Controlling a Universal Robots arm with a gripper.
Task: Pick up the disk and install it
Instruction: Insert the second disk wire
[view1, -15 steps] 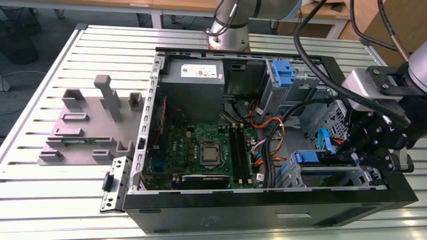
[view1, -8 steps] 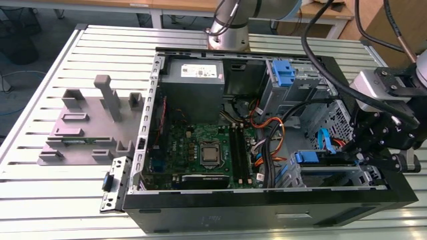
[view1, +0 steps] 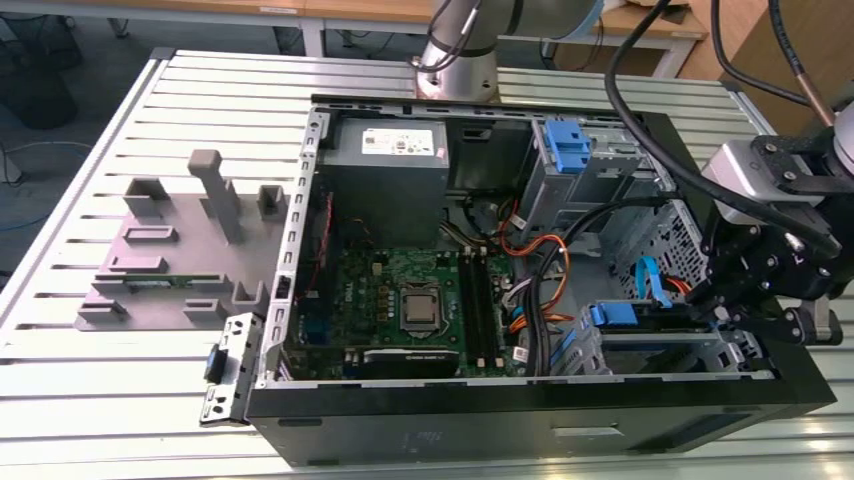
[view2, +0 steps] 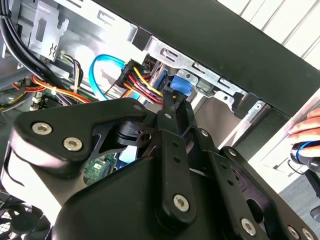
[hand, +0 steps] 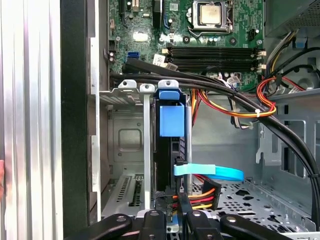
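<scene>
Blue-railed disk (hand: 170, 150) stands on edge in bay.

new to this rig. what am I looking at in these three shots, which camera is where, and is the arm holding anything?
It's a single robot arm working inside an open desktop computer case that lies on a slatted metal table. The exterior view looks down on the whole scene from off the arm; the arm's black end effector sits over the drive cage at that view's right. The other two pictures come from cameras riding near the wrist, so they look past the end effector into the case.

Inside you can see the green motherboard and the grey power supply. A grey fixture block lies on the table beside the case.

The disk, with its blue rail, stands in the drive cage, cables plugged in. The end effector is right at it; whether it grips anything I cannot tell.
</scene>
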